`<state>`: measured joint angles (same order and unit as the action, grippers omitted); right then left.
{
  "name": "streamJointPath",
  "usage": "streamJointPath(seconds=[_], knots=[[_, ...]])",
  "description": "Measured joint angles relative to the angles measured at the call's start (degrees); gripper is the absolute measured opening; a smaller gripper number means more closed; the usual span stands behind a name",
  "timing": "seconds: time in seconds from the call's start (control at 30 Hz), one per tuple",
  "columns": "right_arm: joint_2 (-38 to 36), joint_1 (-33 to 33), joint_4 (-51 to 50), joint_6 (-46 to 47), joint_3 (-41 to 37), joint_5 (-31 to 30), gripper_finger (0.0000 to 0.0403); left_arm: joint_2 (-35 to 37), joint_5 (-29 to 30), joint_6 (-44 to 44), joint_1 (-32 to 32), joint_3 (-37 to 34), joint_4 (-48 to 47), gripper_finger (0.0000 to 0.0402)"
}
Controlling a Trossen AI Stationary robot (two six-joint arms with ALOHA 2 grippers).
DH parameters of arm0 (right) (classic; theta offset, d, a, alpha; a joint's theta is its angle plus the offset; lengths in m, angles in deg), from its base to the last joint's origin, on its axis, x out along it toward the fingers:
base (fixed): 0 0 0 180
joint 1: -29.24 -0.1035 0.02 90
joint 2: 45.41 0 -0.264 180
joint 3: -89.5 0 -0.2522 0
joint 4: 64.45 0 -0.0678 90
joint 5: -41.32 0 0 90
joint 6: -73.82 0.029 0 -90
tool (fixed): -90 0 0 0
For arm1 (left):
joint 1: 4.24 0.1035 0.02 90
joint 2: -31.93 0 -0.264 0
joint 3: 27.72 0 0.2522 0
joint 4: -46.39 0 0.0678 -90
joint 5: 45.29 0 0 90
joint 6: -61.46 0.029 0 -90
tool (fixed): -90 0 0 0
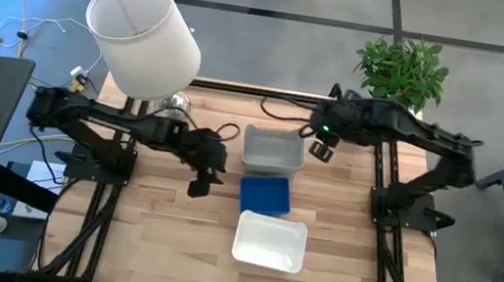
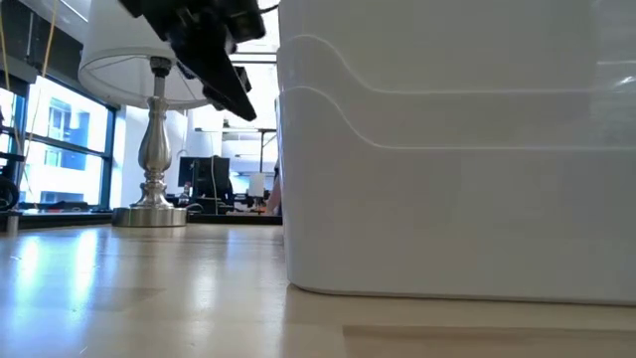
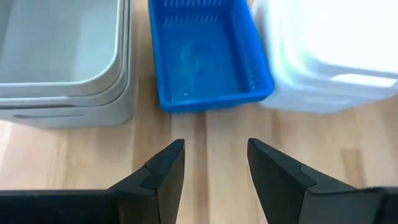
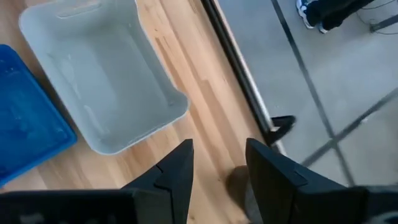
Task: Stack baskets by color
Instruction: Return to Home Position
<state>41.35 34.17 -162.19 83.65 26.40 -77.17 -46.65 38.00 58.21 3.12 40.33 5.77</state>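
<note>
Left tool, parted and empty, faces the blue basket; right tool, likewise, beside grey baskets.

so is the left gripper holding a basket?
No, the left gripper is open with nothing between its fingers, and the blue basket sits apart, ahead of it.
</note>
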Motion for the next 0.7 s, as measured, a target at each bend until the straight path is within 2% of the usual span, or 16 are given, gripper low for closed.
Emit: streamJointPath(seconds=[0.23,0.43,0.7], knots=[[-15.75,-1.34,15.31,4.26,-22.46,2.67,0.0133,10.38,-1.37,-3.35,1.33,-10.64,12.63,0.0163],[-28.51,-3.04,29.64,5.17,-39.93,4.69,0.0133,18.73,-1.36,-5.5,1.28,-17.67,16.77,0.0163],[-41.97,-4.66,46.82,5.19,-58.15,5.78,0.0133,29.96,-1.23,-5.58,1.24,-26.59,22.28,0.0163]])
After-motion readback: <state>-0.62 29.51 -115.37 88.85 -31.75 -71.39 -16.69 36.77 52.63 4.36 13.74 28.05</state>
